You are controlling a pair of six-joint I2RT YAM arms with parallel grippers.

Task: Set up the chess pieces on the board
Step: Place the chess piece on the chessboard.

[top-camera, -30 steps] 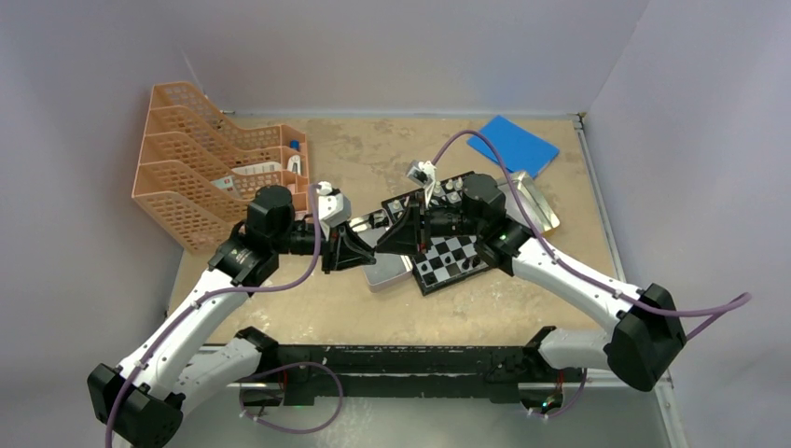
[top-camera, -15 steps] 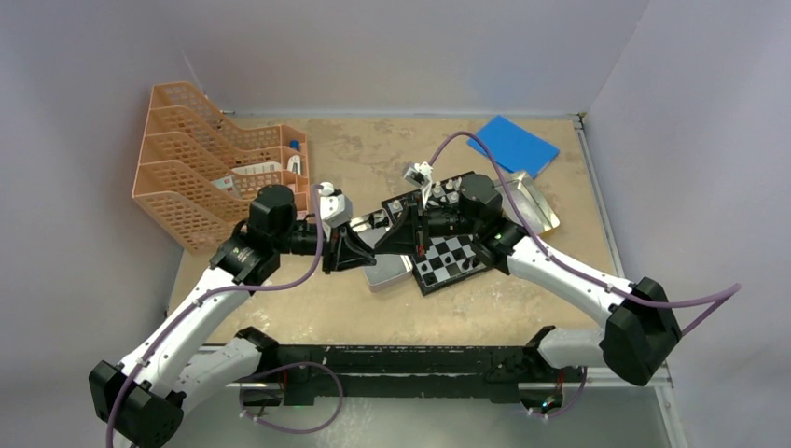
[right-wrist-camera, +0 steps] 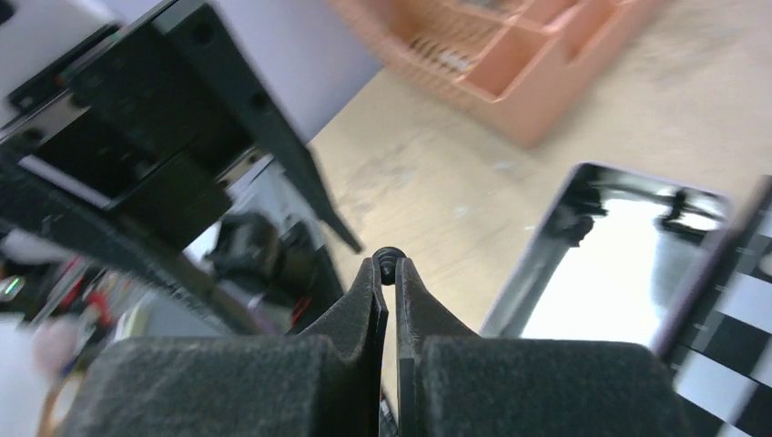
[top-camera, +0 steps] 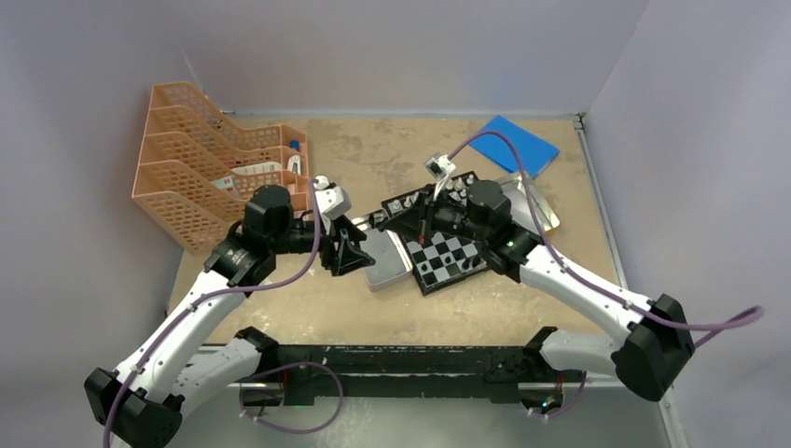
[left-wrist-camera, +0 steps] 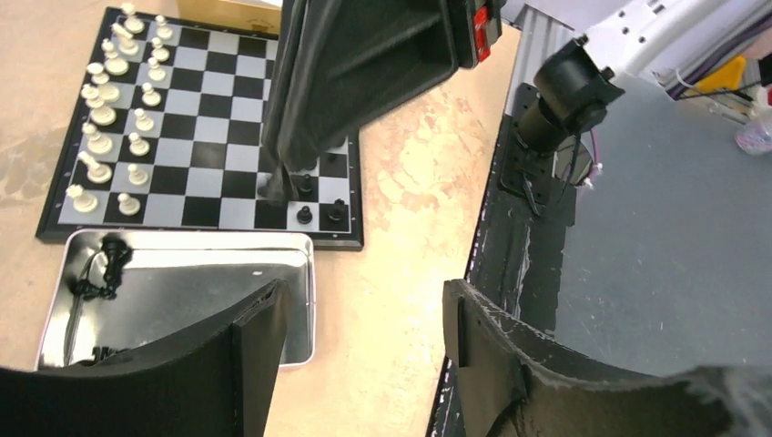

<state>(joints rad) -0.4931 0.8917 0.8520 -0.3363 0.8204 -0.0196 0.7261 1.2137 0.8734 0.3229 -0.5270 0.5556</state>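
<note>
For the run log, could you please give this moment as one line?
right gripper: shut on black piece, over board | left gripper: open, empty, by tin | white pieces: two rows on board

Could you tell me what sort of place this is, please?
Probably a robotics lab cell: plain pale partition walls enclose a worn tan tabletop holding a checkered chessboard and orange mesh tray.

Tan mottled surface [top-camera: 373,159] carries: orange tray rack [top-camera: 201,173] far left, blue pad [top-camera: 518,140] at back right, checkered board [top-camera: 448,257] centre, silver tin [top-camera: 384,261] just beside its left edge, second tin [top-camera: 541,210] behind-right.
</note>
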